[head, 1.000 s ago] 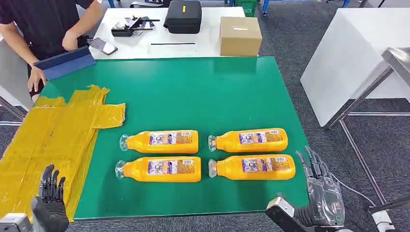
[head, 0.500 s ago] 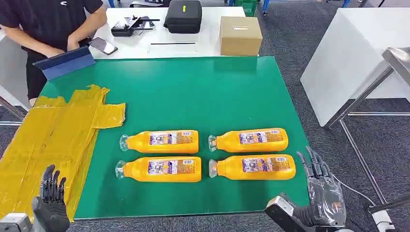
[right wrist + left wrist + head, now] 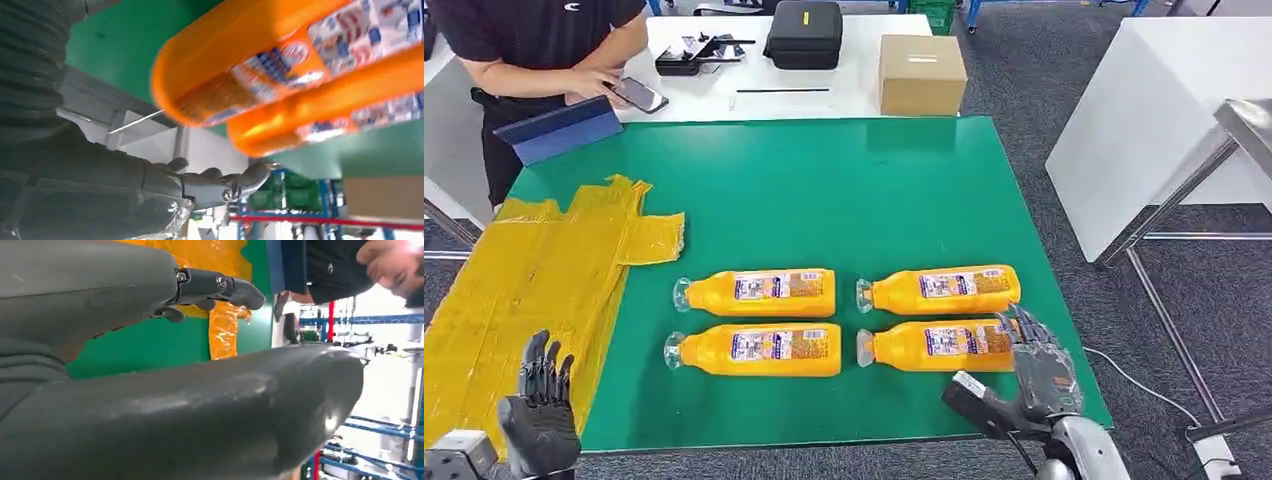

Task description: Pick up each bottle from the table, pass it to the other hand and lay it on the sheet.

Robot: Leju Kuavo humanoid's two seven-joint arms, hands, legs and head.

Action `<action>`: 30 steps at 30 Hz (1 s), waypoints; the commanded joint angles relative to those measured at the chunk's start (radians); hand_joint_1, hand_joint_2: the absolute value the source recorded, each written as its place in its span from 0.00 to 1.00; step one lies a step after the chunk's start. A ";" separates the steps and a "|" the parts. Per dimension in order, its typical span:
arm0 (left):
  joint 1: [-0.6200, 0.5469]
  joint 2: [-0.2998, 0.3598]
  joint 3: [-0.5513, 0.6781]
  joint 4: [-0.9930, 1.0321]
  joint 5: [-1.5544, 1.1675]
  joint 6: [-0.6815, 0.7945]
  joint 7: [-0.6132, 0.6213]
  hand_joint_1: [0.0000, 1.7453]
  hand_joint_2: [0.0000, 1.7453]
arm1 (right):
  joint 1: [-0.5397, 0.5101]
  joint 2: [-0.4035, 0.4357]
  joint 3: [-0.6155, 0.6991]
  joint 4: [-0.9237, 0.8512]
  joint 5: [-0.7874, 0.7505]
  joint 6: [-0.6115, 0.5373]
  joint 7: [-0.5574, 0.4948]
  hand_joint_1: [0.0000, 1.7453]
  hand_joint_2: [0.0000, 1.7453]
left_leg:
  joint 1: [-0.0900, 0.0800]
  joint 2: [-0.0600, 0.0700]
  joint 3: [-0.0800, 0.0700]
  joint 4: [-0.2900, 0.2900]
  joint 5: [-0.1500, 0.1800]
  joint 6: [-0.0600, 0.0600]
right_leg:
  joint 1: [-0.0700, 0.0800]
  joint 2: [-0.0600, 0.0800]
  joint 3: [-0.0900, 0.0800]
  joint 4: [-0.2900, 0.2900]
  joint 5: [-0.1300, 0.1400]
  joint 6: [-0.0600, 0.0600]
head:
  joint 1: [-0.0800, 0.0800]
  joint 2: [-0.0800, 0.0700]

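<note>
Four orange bottles lie on the green worktop. Our right robot hand, fingers spread, holds nothing at the base of the near-right bottle. We should wrap its body squarely, clear of its neighbour. Our left robot hand, spread too, waits over the yellow sheet.

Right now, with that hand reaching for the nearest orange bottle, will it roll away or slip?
The near right bottle looks flat-sided and lies on its side, so it probably won't roll. Its smooth plastic may slide on the green table. It appears full, so likely heavy for the right hand.
</note>
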 commanded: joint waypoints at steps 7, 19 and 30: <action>0.013 0.001 0.031 0.066 0.012 -0.012 -0.011 0.00 0.00 | -0.126 -0.176 0.206 0.359 -0.048 -0.066 0.056 0.00 1.00 | -0.001 0.001 0.002 -0.001 0.000 -0.003 | -0.001 -0.001 0.001 -0.002 0.000 -0.001 | 0.000 0.000; -0.020 0.019 0.024 0.122 -0.018 -0.048 -0.029 0.00 0.00 | -0.076 -0.195 0.215 0.324 -0.080 -0.058 0.087 0.00 1.00 | -0.001 -0.001 0.003 -0.001 0.000 -0.002 | -0.001 -0.003 0.000 -0.002 0.000 -0.001 | 0.000 0.000; -0.013 0.029 0.028 0.108 0.001 -0.045 -0.022 0.00 0.00 | -0.005 -0.218 0.215 0.258 -0.112 -0.052 0.083 1.00 1.00 | -0.001 -0.004 0.004 -0.001 0.000 -0.002 | -0.002 -0.006 -0.006 -0.002 -0.001 -0.001 | 0.000 0.000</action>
